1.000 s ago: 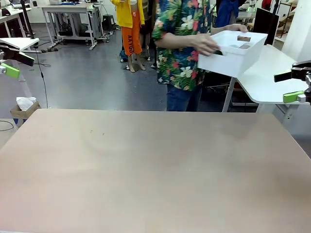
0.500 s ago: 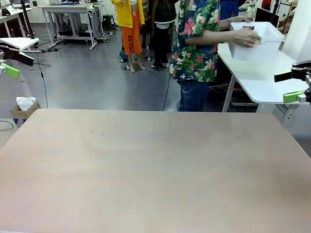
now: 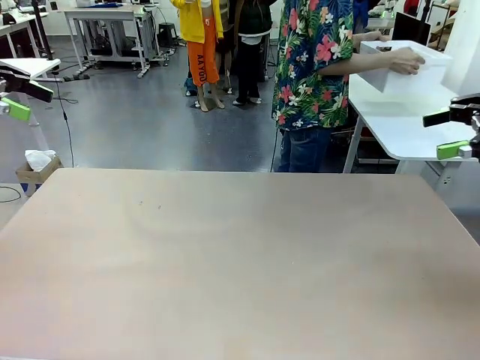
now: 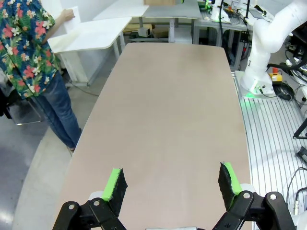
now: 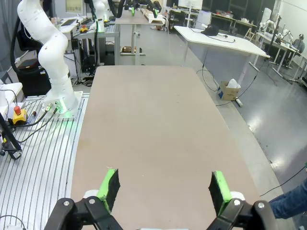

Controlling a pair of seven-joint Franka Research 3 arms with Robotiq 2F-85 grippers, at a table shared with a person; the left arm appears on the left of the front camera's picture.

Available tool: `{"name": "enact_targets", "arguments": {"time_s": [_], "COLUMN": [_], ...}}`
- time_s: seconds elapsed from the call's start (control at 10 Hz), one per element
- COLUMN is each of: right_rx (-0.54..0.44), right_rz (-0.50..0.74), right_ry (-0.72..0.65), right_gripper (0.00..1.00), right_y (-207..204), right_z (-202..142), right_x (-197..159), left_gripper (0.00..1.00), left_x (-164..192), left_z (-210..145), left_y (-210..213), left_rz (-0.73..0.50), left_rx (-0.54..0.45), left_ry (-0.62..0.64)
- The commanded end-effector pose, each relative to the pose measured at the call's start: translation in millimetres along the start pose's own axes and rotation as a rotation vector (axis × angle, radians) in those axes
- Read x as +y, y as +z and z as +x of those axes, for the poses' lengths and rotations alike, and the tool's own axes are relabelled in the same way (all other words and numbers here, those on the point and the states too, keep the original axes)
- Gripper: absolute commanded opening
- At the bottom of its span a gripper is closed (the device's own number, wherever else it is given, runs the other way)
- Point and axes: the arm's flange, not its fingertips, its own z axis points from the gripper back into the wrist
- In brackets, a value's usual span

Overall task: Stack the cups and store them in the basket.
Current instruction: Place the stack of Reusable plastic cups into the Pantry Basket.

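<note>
- One left gripper [image 4: 169,184] hangs over its end of the table [image 4: 172,110]; its two green pads [image 4: 115,184] stand wide apart with nothing between them.
- In the front view the left gripper [image 3: 19,94] sits at the far left edge, raised above the table [image 3: 232,255] and off to its side.
- One right gripper [image 5: 164,188] hangs over the opposite end of the table [image 5: 153,124]; its two pads [image 5: 110,186] are also spread wide and hold nothing.
- In the front view the right gripper [image 3: 454,131] sits at the far right edge, above table level.
- One basket [image 3: 409,71] is well away from both grippers, beyond the far edge of the table, up and left of the right gripper in the front view. It is above a white side table [image 3: 405,124].
- One person [image 3: 319,75] in a flowered shirt stands at the far side; one hand [image 3: 409,64] lies on the basket's near wall.
- A dark shape shows at the basket's rim; the cups cannot be counted from here.
- In the left wrist view the person [image 4: 33,57] stands far ahead and left of the pads, an arm reaching to the white side table [image 4: 91,36].
</note>
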Motion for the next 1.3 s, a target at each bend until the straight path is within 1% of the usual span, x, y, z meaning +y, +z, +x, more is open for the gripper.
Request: {"name": "enact_targets", "arguments": {"time_s": [0.0,1.2], "right_rx": [-0.012,-0.012], "right_rz": [-0.002,-0.002], "right_ry": [-0.015,-0.015], "right_gripper": [1.0,1.0], "right_y": [1.1,1.1], "right_z": [4.9,4.9], "right_x": [0.9,0.9], "left_gripper": [1.0,1.0], "left_x": [-2.2,-2.2], "left_z": [3.0,3.0], "left_y": [-0.6,-0.6], "left_rz": [-0.003,-0.003], "left_rx": [-0.007,-0.007], "left_ry": [0.005,0.005]}}
